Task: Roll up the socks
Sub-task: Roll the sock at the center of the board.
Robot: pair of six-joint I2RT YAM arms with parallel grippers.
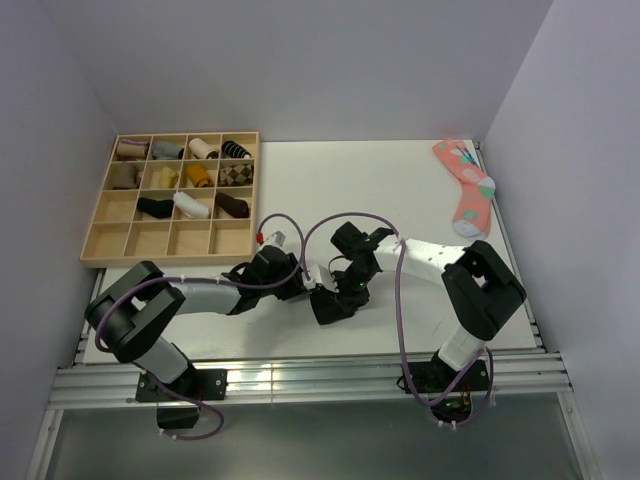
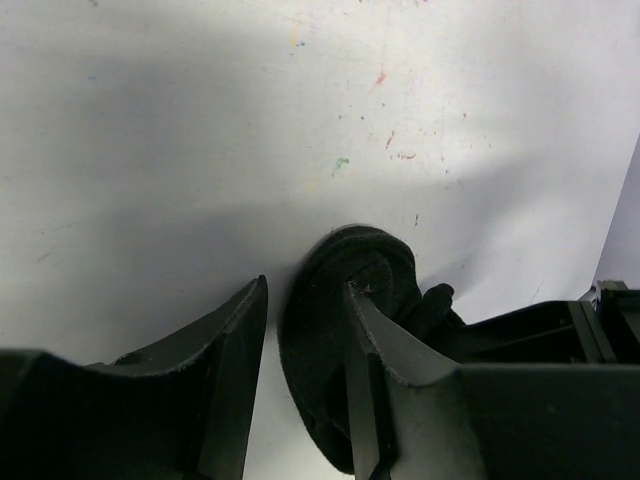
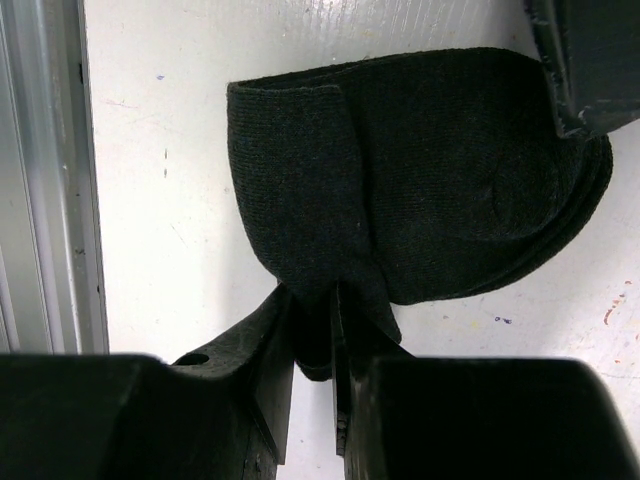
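Top external view: a wooden tray [image 1: 165,261] sits at the far left corner of the desk [image 1: 350,180]. It has sixteen little boxes. The two far rows each hold four rolled socks [image 1: 197,176], one to a box. The third row holds three more. One roll is striped [image 1: 236,149] and one is black [image 1: 153,207].

A pink sock [image 1: 468,190] with dots lies flat at the far right corner.

The black sock [image 3: 450,180] lies close to the near edge, about in the middle. From above it is hard to pick out, because both dark arms crowd over it.

The right gripper [image 3: 312,300] has its fingers squeezed together on a fold at the sock's edge. The left gripper [image 2: 305,300] has its fingers apart. One finger [image 2: 375,340] lies across the rounded end of the sock, and white desk shows beside the other finger. I cannot tell if that finger goes inside the sock.
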